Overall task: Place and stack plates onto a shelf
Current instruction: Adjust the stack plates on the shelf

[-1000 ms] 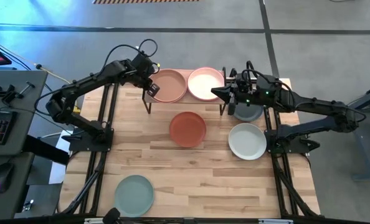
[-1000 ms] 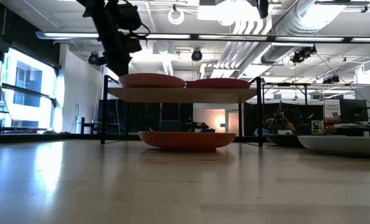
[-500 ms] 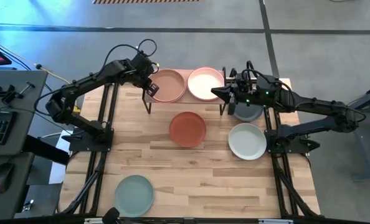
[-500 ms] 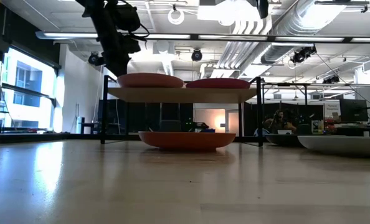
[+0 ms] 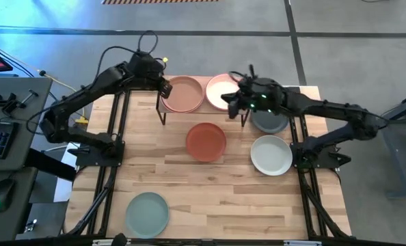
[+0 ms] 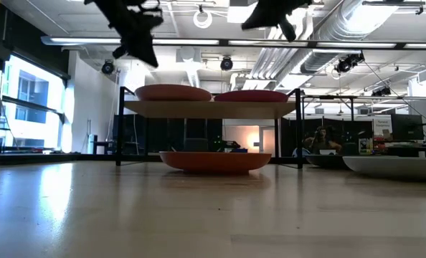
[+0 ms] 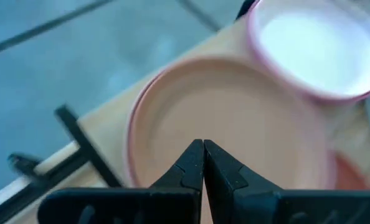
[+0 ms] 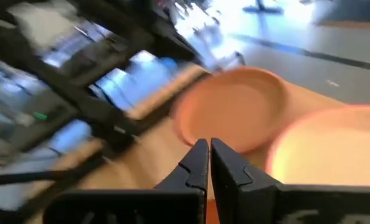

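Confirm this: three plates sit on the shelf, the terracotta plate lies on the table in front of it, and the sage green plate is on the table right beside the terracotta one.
Not quite. The high view shows the sage green plate far from the terracotta plate, alone near the table's front left corner. The rest holds: three plates on the shelf, terracotta in front.

Overhead, table-level and 2 wrist cameras all see the shelf (image 5: pixel 204 102).

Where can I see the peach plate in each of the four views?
High view: peach plate on the shelf's left half, upper centre.
Low view: left plate on the shelf top.
Left wrist view: fills the centre, just beyond the shut left hand.
Right wrist view: centre, beyond the shut right hand.
Shared landmark: the light pink plate beside it.
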Robot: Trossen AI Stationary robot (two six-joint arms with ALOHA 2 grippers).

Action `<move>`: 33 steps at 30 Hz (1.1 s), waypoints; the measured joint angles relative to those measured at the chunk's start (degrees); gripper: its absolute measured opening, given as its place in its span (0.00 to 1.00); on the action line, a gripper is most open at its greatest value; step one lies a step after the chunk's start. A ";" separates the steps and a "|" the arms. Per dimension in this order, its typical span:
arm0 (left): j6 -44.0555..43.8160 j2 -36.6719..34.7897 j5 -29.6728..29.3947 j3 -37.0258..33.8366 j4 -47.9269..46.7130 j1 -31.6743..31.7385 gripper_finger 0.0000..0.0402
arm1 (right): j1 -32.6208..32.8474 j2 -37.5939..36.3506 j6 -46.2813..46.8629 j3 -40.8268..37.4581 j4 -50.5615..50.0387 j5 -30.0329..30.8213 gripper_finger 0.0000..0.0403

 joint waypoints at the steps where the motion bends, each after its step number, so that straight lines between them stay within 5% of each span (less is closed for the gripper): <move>1: -0.33 -0.98 0.47 0.00 1.19 -0.38 0.00 | -0.40 1.25 -0.79 1.88 -4.03 1.43 0.00; 7: -1.26 -7.17 1.58 -0.02 7.52 -3.56 0.00 | -3.28 4.40 -4.20 11.01 -31.11 17.34 0.00; 12: -1.69 -10.95 1.39 -0.02 12.15 -5.82 0.00 | -10.00 -1.03 -6.27 4.70 -37.85 16.15 0.00; 16: -1.77 -13.15 1.36 -0.02 14.06 -7.27 0.00 | -15.02 -11.10 -6.83 -7.40 -27.70 13.86 0.00; 21: -1.82 -15.14 1.65 -0.04 17.49 -9.03 0.00 | -20.90 -20.14 -10.63 -24.09 -4.40 -0.59 0.00; 29: -3.84 -17.27 3.31 -0.04 21.07 -11.70 0.00 | -25.72 -20.81 -7.68 -44.07 29.07 -3.22 0.00; 33: -6.05 -17.82 5.19 -0.04 22.81 -12.71 0.00 | -28.92 -19.96 -8.45 -48.84 36.92 -6.20 0.00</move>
